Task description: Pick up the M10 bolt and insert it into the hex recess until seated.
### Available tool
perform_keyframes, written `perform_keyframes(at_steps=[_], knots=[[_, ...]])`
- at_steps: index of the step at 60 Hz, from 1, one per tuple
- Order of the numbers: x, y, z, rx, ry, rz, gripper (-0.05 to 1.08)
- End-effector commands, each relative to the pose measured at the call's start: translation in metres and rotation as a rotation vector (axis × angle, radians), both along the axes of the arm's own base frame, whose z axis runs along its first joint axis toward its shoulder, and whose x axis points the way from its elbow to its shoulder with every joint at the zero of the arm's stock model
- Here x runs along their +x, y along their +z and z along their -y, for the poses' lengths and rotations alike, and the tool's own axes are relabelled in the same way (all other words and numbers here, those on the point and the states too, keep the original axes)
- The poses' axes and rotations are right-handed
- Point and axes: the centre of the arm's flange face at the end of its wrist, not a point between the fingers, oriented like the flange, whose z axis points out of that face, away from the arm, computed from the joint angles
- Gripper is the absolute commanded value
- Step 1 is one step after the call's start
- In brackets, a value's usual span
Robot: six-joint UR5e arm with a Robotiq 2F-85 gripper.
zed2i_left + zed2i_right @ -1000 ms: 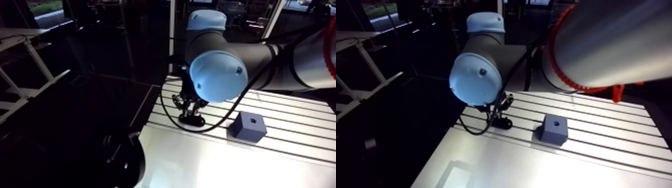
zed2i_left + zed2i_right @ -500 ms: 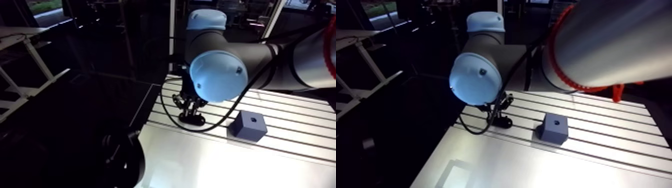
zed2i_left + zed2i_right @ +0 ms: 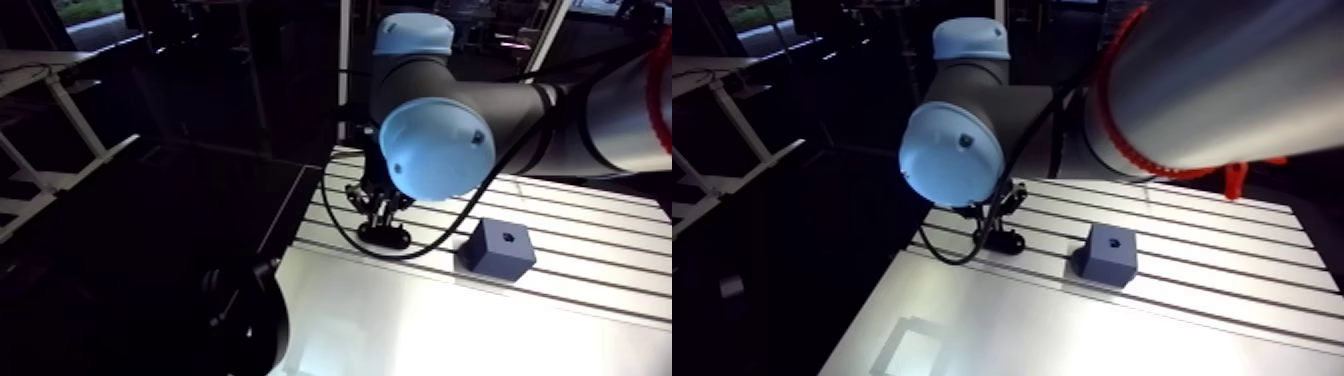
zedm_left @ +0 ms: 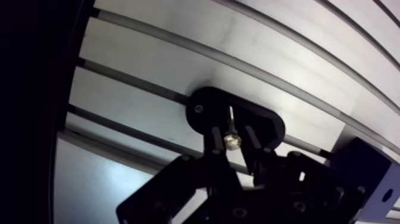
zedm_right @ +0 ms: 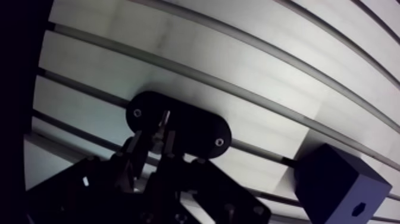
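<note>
Arm view: pincer [image 3: 381, 212] hangs low over a black oval holder [image 3: 386, 238] near the counter [image 3: 560, 300] edge. A dark blue block [image 3: 498, 250] stands near but apart, hex recess [image 3: 508, 238] on top.
Wrist view: fingers narrow, pinching the brass-headed M10 bolt [image 4: 232, 140] directly above the holder. Cannot tell whether its shank sits in the holder.

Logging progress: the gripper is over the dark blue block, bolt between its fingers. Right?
No: the wrist view shows the gripper over the black oval holder, bolt between its fingers; the dark blue block stands beside it.
</note>
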Motion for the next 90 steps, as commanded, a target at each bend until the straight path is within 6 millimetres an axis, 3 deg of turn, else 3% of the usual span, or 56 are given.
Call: perform_keyframes(at_steps=[1,25,34,65,79,90], knots=[[-0.001,0.001,-0.001,0.0,-0.001,-0.002,0.73],[-0.001,0.003,0.0,-0.002,-0.002,-0.004,0.83],[-0.007,0.014,0.002,-0.013,0.0,-0.026,0.87],[-0.029,0.102,0.004,-0.015,-0.005,-0.039,1.0],[-0.037,0.133,-0.007,-0.006,-0.041,-0.005,1.04],[-0.048,0.168,-0.023,-0.004,-0.062,0.002,1.06]])
